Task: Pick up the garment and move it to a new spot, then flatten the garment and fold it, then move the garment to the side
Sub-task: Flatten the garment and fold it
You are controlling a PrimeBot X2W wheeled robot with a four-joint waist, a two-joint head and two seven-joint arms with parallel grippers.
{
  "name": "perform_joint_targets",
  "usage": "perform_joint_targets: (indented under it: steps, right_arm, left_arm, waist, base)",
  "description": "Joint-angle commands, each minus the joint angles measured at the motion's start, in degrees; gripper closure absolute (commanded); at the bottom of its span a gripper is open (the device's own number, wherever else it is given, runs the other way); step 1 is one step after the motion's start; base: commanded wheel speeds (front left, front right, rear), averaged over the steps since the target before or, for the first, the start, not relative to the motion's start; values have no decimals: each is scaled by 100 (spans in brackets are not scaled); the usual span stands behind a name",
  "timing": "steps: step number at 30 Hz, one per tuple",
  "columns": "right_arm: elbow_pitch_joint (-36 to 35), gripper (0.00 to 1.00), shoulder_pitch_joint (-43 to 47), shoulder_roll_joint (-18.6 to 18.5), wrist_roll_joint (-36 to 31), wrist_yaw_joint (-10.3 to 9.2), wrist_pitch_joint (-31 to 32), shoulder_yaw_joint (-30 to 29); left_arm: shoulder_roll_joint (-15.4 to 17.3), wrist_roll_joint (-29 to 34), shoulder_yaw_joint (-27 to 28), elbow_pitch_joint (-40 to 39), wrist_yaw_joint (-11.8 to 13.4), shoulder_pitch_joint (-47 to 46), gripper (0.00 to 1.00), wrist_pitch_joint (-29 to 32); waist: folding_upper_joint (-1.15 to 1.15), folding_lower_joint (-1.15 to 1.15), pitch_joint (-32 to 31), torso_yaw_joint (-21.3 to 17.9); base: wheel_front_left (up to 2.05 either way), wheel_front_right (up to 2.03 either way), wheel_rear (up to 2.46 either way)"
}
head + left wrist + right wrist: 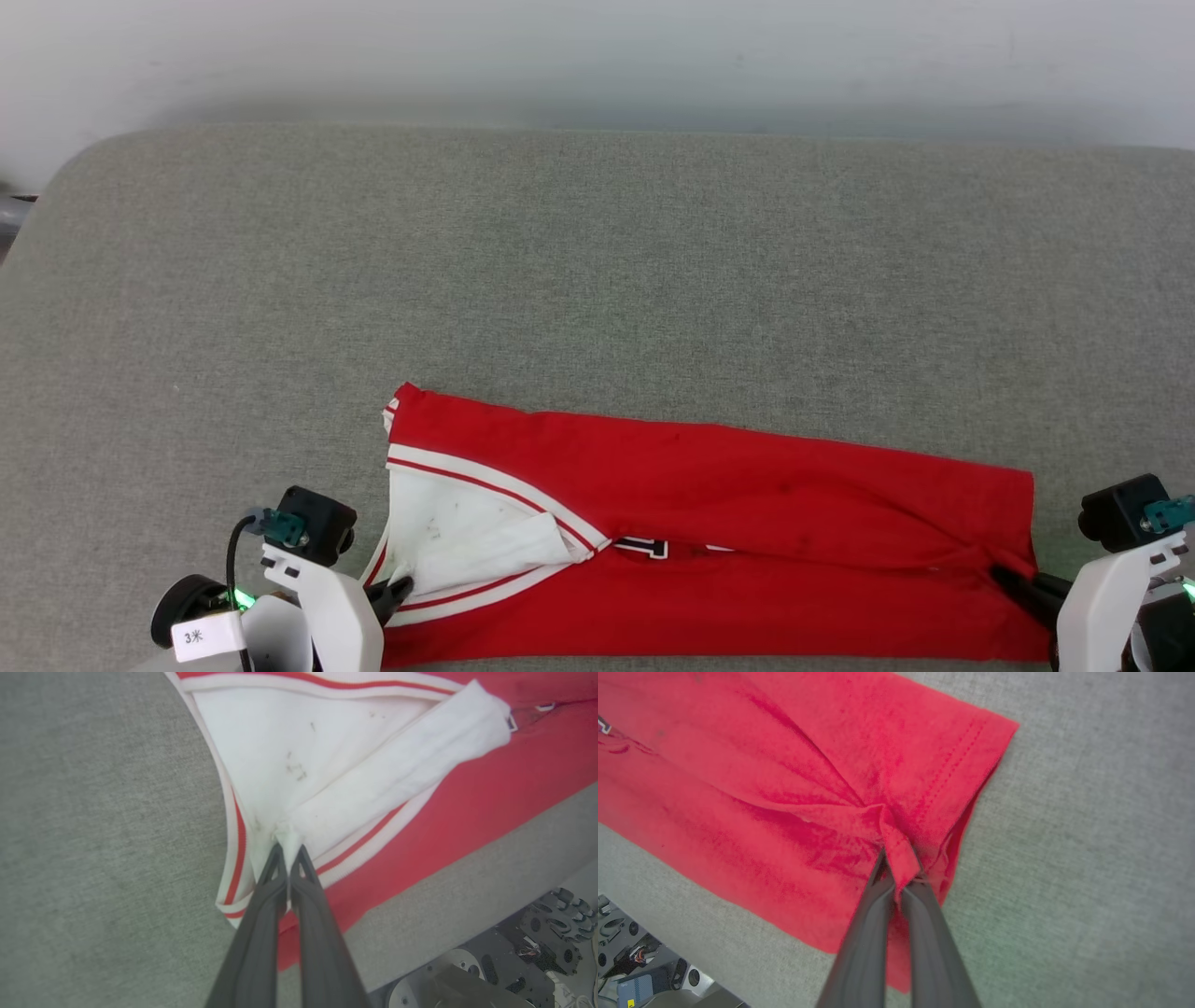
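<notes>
Because the red jersey T-shirt point(747, 485) lies folded along the grey desk's point(597, 261) near edge, its long axis runs between the arms: left gripper point(288, 849) jaws clamped on the white sleeve point(327, 765), right gripper point(899, 861) jaws clamped on the hem point(962, 765) end.

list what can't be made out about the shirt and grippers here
Head view: most of the chest lettering on the shirt is tucked under a fold.
Right wrist view: how many layers the right gripper pinches; bunched red cloth hides it.
Left wrist view: how deep the white cloth sits in the left gripper; the closed jaws cover it.
</notes>
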Motion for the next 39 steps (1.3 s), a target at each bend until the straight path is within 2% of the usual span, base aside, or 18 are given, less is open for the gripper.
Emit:
perform_joint_targets:
  steps: [1,3,4,5,6,12,17,21,22,26,32,39]
  right_arm:
    - [81,100,97,56,-58,-10,31,-24]
    - [166,100,105,129,-104,-10,-7,-49]
    - [207,65,97,163,-139,-10,-19,-62]
    - [225,6,75,187,-191,-10,-75,-74]
    - [211,0,41,235,-176,-11,-128,-134]
    - [-218,0,139,162,-107,-8,-219,-476]
    - [-774,0,286,48,37,-8,-36,-951]
    - [-1094,0,368,-94,175,-8,406,-1268]
    - [-1177,0,406,-154,430,-7,888,-1463]
    - [-1033,0,378,-263,688,-7,1539,-1681]
    - [-693,0,298,-188,780,-7,2177,-1851]
    - [-364,0,192,33,703,-7,2436,-1913]
  left_arm:
    - [-66,-36,-7,82,-33,79,100,-62]
    - [-151,-43,-9,262,-61,113,100,-138]
    - [-183,-11,2,354,-40,112,100,-197]
    - [-212,20,25,419,9,113,54,-279]
    - [-260,10,72,459,45,135,0,-388]
    - [-306,77,273,387,306,304,0,-991]
    - [-314,192,612,154,825,469,0,-1759]
    - [-371,390,836,22,1203,558,0,-2261]
    - [-460,606,1074,-53,1482,644,0,-2455]
    - [-627,1094,1528,-216,1799,732,0,-2526]
    - [-1087,2138,2478,-576,1988,1151,0,-2535]
    - [-1662,3045,3282,-815,1924,1714,0,-2530]
  waist:
    - [0,0,26,-13]
    - [0,0,43,-16]
    - [0,0,42,-17]
    - [0,0,37,-22]
    - [0,0,22,-31]
    - [0,0,-181,-27]
    - [0,0,-309,6]
    - [0,0,-329,40]
    - [0,0,-313,86]
    - [0,0,-261,200]
    - [0,0,-196,418]
    - [0,0,-122,591]
  base:
    - [0,0,0]
    - [0,0,0]
    - [0,0,0]
    - [0,0,0]
    - [0,0,0]
    - [0,0,0]
    - [0,0,0]
    - [0,0,0]
    - [0,0,0]
    - [0,0,0]
    - [0,0,0]
    - [0,0,0]
